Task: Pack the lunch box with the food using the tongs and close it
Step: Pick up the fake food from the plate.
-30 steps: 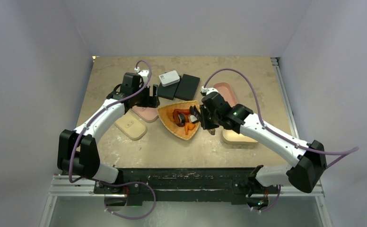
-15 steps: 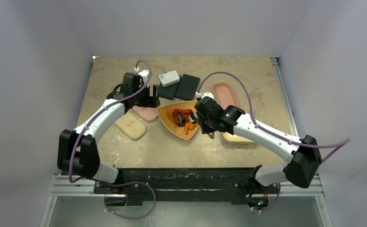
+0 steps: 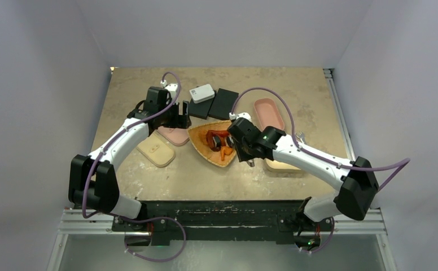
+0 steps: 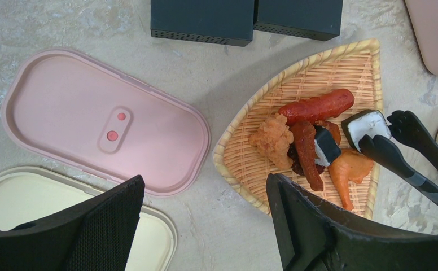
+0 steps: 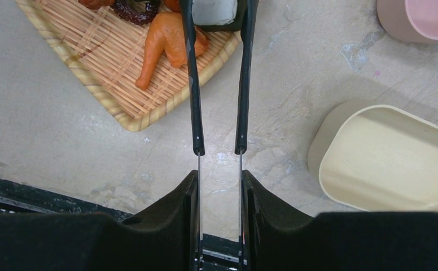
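The tongs (image 5: 193, 84) reach over the right edge of the wicker tray (image 4: 249, 164). Their black tips sit either side of a dark, white-topped piece (image 4: 366, 124) of the food (image 4: 310, 141). The right wrist view cuts the tips off at its top edge, so a firm pinch is uncertain. The right gripper (image 5: 219, 189) is clamped on the tongs' silvery arms, which stand narrowly apart. The left gripper (image 4: 202, 226) hangs wide open and empty above the pink lid (image 4: 92, 113) and cream lid (image 4: 13, 197). From above, the right arm hides most of the cream box (image 5: 391, 158).

Since a second ago, that arm has swung left toward the tray, uncovering more of the pink box (image 3: 267, 113). The left arm has not moved.

Counted: one tray, perhaps seven food pieces, two lids, two boxes, two dark blocks (image 4: 202, 20), one white device (image 3: 202, 93).
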{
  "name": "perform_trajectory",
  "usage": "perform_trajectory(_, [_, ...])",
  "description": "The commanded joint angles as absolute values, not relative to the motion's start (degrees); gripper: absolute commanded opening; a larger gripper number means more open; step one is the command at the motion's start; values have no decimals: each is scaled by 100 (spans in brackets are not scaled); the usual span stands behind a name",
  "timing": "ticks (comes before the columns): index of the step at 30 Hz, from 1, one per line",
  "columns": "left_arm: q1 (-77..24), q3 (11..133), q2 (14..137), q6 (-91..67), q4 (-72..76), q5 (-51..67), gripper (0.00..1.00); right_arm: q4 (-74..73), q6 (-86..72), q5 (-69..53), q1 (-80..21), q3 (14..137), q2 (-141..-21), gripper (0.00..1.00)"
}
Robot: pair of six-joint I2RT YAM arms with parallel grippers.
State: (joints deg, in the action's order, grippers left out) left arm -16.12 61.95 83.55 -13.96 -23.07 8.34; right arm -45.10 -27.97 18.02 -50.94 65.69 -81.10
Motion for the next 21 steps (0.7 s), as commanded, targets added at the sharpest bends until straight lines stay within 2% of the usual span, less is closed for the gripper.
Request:
perform_trajectory(1, [-1582,6168,8216,-1437,-2083,910,79,-4386,-2683,1975,-5176,6908,-8203,34])
perform_trajectory(16, [-1581,6179,8211,-1433,-2090,926,79,-4784,-2748,2530,-5366,7193,-8693,36])
perform_trajectory(21, [-1582,6179,8209,-1437,-2093,941,79,-4828,-2820,2645,-5388,7242,-8760,33])
